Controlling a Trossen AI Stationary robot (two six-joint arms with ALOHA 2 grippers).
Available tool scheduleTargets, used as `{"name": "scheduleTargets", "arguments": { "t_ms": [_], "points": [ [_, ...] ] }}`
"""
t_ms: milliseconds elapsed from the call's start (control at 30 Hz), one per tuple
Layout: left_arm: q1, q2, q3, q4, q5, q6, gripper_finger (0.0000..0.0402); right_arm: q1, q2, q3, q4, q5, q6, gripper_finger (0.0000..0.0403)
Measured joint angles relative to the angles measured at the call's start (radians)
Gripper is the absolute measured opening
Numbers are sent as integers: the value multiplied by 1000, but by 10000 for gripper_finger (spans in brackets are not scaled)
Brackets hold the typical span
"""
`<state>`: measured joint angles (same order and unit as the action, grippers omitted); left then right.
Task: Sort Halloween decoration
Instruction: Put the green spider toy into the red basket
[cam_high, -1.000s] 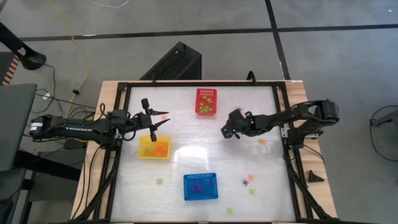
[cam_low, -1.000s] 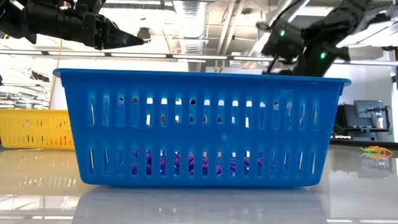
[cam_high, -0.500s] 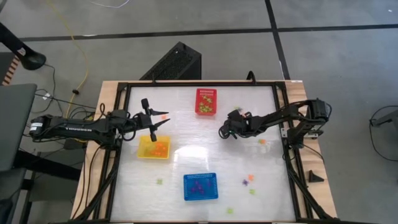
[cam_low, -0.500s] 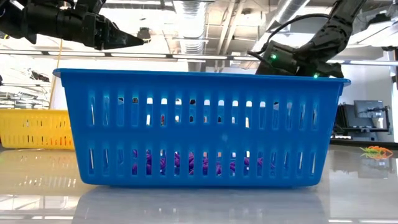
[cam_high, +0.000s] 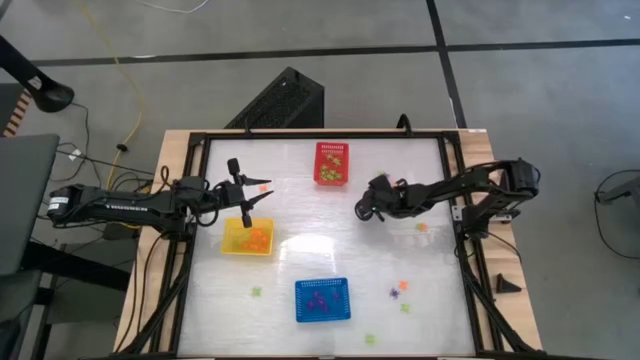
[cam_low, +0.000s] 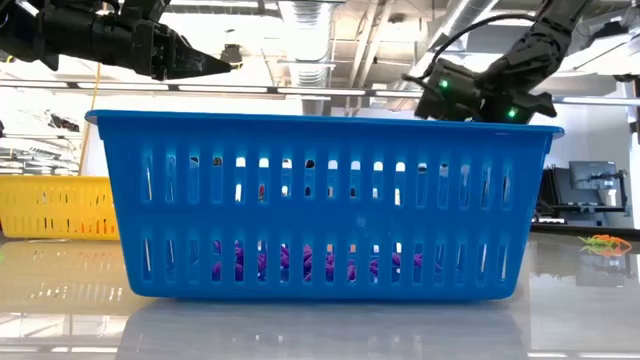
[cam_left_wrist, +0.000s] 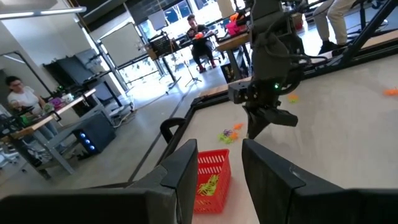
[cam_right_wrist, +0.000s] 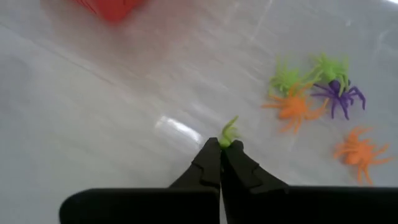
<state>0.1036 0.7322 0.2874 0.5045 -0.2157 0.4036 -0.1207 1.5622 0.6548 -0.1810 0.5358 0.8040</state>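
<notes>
My right gripper (cam_right_wrist: 221, 148) is shut low over the table's middle right (cam_high: 362, 212), with a light green trinket (cam_right_wrist: 229, 132) at its tips. Beyond it, loose green (cam_right_wrist: 286, 78), orange (cam_right_wrist: 295, 109) and purple (cam_right_wrist: 339, 93) spider trinkets lie on the table. My left gripper (cam_left_wrist: 217, 180) hovers open and level above the yellow basket (cam_high: 247, 237), which holds orange trinkets. The red basket (cam_high: 331, 163) stands at the far middle and the blue basket (cam_high: 322, 300) at the near middle, with purple trinkets inside (cam_low: 300, 262). My right gripper pinches the light green trinket between its two fingertips, and only a small curled end (cam_right_wrist: 230, 127) sticks out past them. The fingers slant down toward the table, coming from its right side. I cannot tell whether the trinket still touches the table.
More trinkets lie scattered near the front right (cam_high: 403, 288), front middle (cam_high: 369, 339), left of the blue basket (cam_high: 256, 292), and by the right rail (cam_high: 421, 227). A black frame (cam_high: 455, 190) borders the table. People sit at desks in the room beyond (cam_left_wrist: 199, 37).
My right gripper has sunk a little toward the table, staying over the same spot at the middle right. The baskets have not moved.
</notes>
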Motion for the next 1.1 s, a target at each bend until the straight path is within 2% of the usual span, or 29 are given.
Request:
{"name": "scheduleTargets", "arguments": {
  "t_ms": [267,567,800,967,1100],
  "points": [
    [0,0,0,0,0,0,116,14,-121,0,29,-24,-40,22],
    [0,0,0,0,0,3,116,11,-226,1,246,-48,-180,22],
    [0,0,0,2,0,2,116,-88,-142,41,456,-208,-256,22],
    [0,0,0,2,0,3,116,-148,-28,166,435,-258,-305,59],
    [0,0,0,2,0,3,116,-177,59,284,324,-271,-311,101]
  ]
}}
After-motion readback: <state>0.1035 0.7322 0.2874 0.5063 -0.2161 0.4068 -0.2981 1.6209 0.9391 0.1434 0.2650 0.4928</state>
